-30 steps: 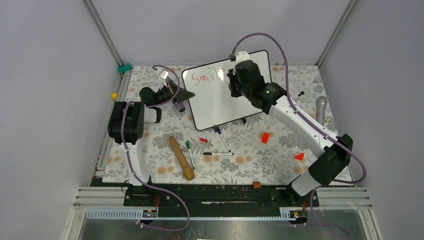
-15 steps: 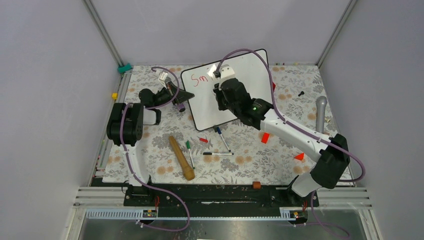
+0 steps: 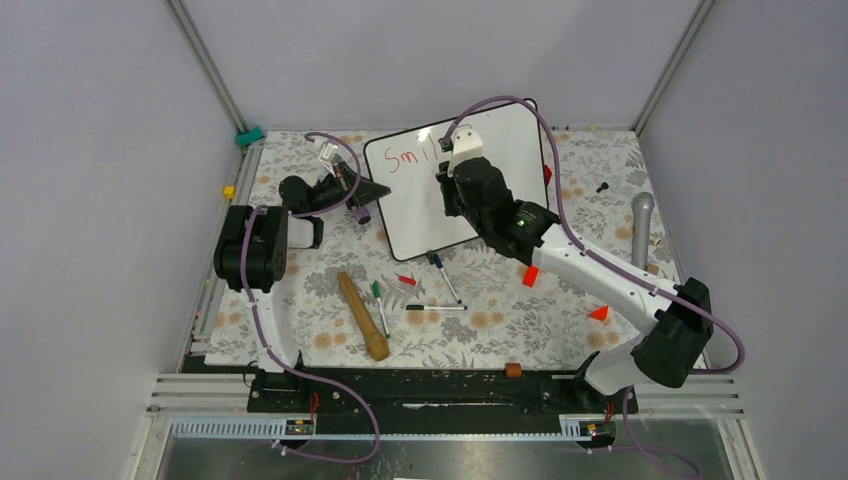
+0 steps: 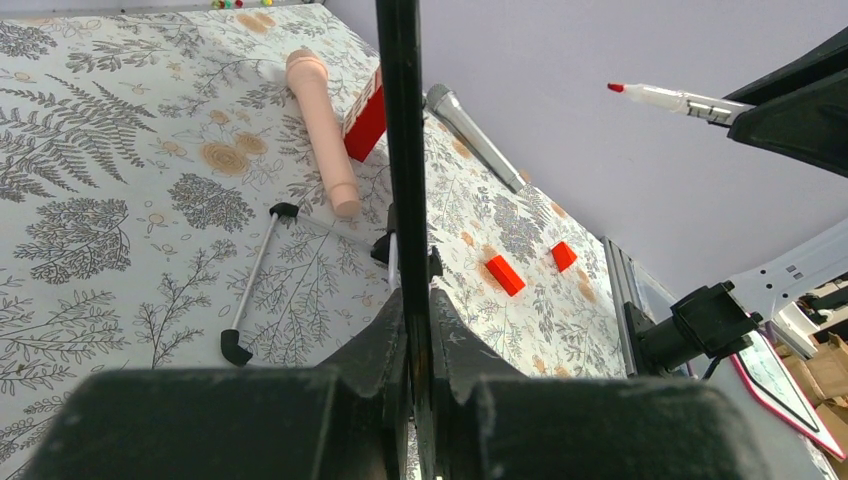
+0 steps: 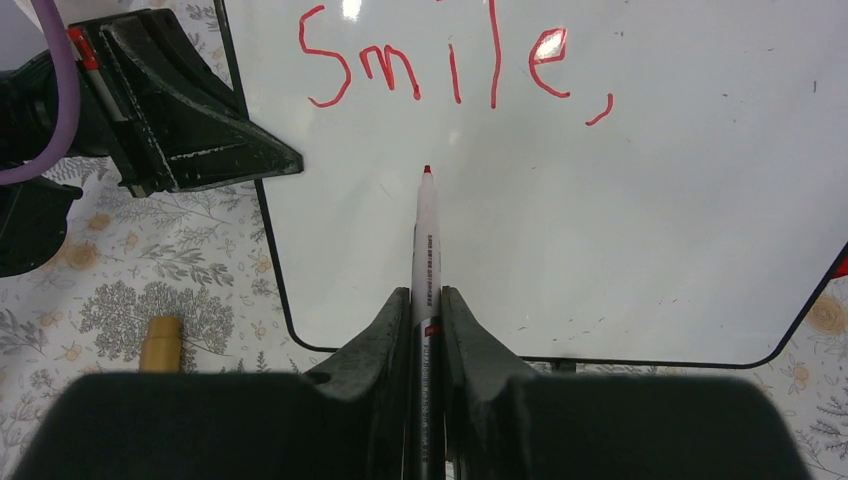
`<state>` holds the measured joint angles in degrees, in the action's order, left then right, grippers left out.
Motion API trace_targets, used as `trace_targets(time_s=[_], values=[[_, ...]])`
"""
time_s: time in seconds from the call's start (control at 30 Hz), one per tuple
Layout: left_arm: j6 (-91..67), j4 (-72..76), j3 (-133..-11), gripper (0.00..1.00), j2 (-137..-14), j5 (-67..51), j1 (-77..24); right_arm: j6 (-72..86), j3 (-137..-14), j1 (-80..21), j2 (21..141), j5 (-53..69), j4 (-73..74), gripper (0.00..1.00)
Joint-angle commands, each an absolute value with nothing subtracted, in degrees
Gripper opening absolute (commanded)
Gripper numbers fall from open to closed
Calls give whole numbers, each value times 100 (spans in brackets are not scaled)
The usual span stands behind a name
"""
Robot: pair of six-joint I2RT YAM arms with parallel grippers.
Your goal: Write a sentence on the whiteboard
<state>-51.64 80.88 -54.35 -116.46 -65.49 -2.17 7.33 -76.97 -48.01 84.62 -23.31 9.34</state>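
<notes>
right gripper (image 5: 427, 300) clamps marker (image 5: 425, 230), tip mid-whiteboard (image 5: 650, 220), maybe hovering | left gripper (image 4: 415, 315) pinches whiteboard edge | tbh start sentence (image 5: 450, 70) line two near that edge, light pressure

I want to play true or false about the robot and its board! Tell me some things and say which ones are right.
1. The whiteboard has the word "Smile," on it in red. True.
2. The right gripper holds a blue marker. False: its marker has a red tip.
3. The left gripper is shut on the whiteboard's black edge. True.
4. A second line is written under the word. False: the board is bare there.
5. The wooden stick lies on the whiteboard. False: it lies on the flowery cloth, nearer the arms' bases.
</notes>
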Motion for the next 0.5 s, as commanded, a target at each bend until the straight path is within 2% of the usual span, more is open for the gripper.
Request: trace_targets(time_s=[0.0, 0.47], values=[[-4534, 8472, -5380, 0, -11592, -7054, -177, 631, -7658, -4816, 8214, -2621, 531, 0], [-4537, 8464, -5400, 0, -11598, -7075, -182, 677, -7708, -4816, 8415, -2475, 506, 0]])
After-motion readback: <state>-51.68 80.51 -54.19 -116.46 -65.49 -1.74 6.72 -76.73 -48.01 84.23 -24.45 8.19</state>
